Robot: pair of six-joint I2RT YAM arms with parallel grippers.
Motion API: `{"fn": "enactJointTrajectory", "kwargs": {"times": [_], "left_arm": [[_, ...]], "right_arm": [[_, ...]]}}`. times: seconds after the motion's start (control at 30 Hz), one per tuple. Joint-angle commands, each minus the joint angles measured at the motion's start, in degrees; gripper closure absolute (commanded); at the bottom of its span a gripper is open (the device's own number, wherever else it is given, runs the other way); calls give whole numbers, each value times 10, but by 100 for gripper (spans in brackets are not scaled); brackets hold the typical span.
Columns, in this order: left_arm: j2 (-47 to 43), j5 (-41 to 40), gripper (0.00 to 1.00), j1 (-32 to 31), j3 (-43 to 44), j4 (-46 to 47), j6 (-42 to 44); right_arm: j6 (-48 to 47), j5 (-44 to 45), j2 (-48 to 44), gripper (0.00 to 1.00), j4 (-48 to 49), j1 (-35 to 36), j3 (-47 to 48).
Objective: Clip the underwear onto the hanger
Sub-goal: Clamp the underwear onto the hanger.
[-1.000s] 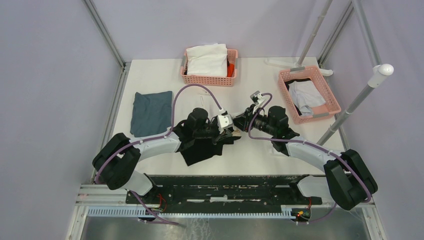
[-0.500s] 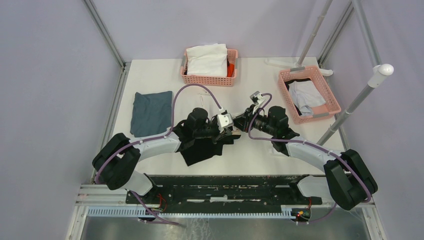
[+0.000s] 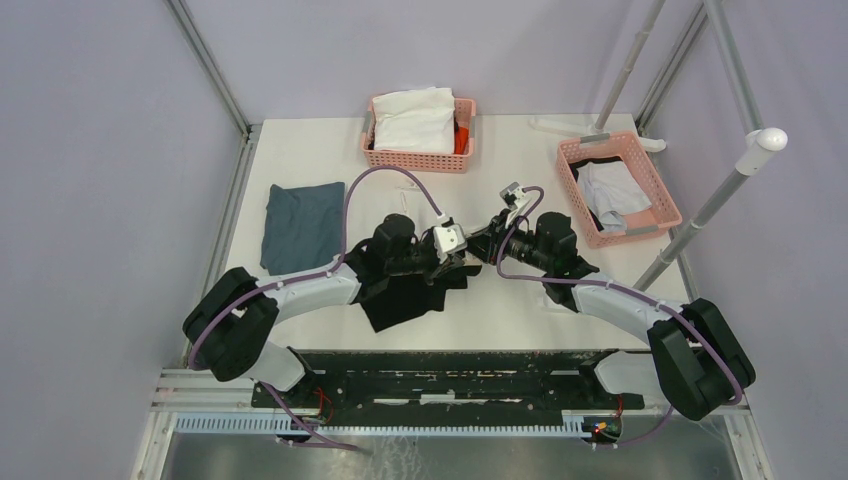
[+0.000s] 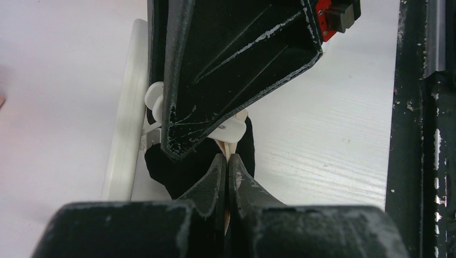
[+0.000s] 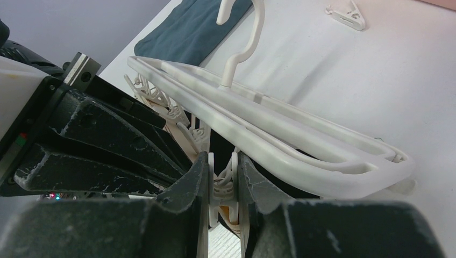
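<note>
The left gripper [image 4: 226, 159] is fully closed on the tan edge of the underwear [image 3: 400, 300], which spreads toward eight o'clock from it on the table. The right gripper [image 5: 219, 161] squeezes a clip [image 5: 220, 185] of the hanger [image 5: 301, 145]. If this grip slides off, I think the clip snaps shut without fabric.

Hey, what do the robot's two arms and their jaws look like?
The left arm and right arm each have white shells between bulky black joint housings, with a purple cable looping alongside. The jaws are black, wedge-shaped plastic, scuffed pale along their edges; a small red part sits beside the right pair.
</note>
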Motion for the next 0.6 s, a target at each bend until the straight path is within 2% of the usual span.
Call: {"fn": "enactJointTrajectory", "kwargs": {"times": [0.0,0.57], "left_arm": [[-18,-7,97,3,27,41,20],[-13,-15,97,7,30,42,13]], "right_arm": [[0,-24,-16,99,41,5,8],[4,-36,-37,99,30,8,1]]}}
